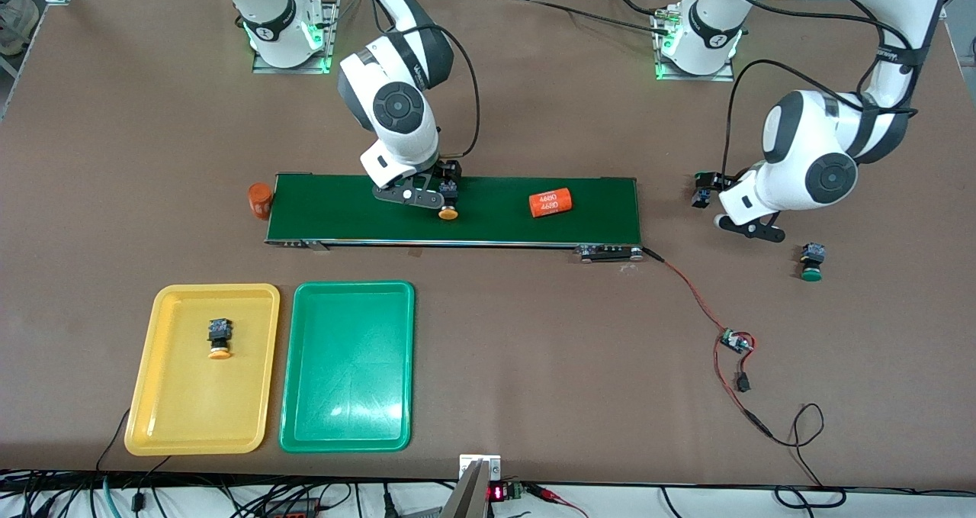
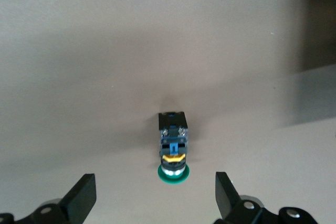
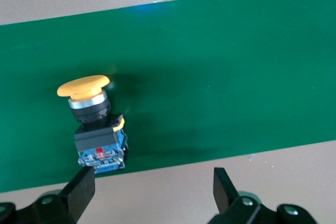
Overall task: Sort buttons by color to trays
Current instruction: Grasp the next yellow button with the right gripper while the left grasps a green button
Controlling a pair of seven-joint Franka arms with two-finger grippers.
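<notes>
A yellow-capped button (image 1: 447,206) (image 3: 94,129) lies on its side on the dark-green conveyor belt (image 1: 488,217). My right gripper (image 1: 413,194) (image 3: 152,184) hangs open over the belt's edge, and the button's body is just off one fingertip (image 3: 81,187), not between the two. A green-capped button (image 1: 812,262) (image 2: 173,148) lies on the bare table toward the left arm's end. Close beside it, my left gripper (image 1: 743,224) (image 2: 155,200) is open and holds nothing. The yellow tray (image 1: 175,403) holds one yellow-capped button (image 1: 219,339). Nothing lies in the green tray (image 1: 347,396) beside it.
An orange cylinder with white print (image 1: 550,204) lies on the belt toward the left arm's end. Another orange cylinder (image 1: 260,200) stands on the table at the belt's other end. A red-and-black cable with a small circuit board (image 1: 736,342) runs from the belt toward the front camera.
</notes>
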